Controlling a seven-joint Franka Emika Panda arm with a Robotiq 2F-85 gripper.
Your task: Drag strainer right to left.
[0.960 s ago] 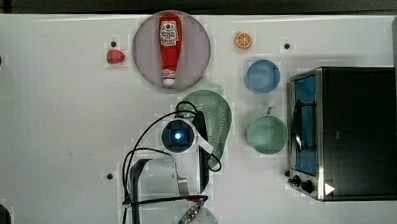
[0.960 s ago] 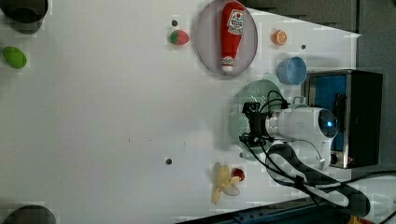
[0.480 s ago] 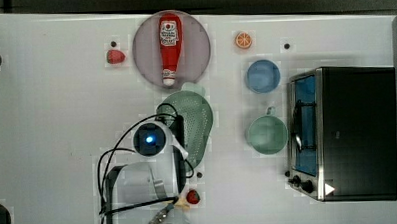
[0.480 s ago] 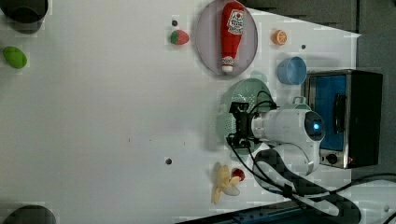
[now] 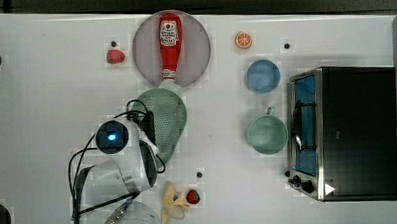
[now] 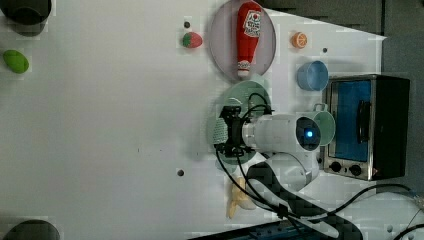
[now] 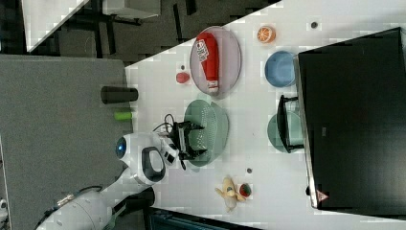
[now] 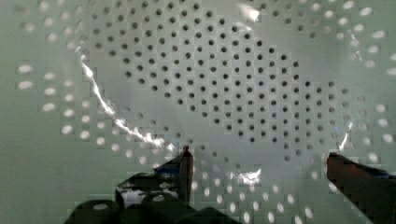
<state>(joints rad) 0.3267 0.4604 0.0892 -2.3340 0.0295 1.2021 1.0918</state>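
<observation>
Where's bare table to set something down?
Free: the table's wide stretch on the top view's left, from the strawberry down to the arm. Crowded: between plate, strainer, blue bowl, mug and oven.

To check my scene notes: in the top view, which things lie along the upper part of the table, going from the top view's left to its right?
Strawberry → ketchup bottle on its plate → orange slice → blue bowl.

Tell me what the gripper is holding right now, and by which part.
Nothing is clamped. The gripper is open, its fingers spread down inside the strainer, against the perforated bowl, so it drags the strainer from within rather than gripping it.
</observation>
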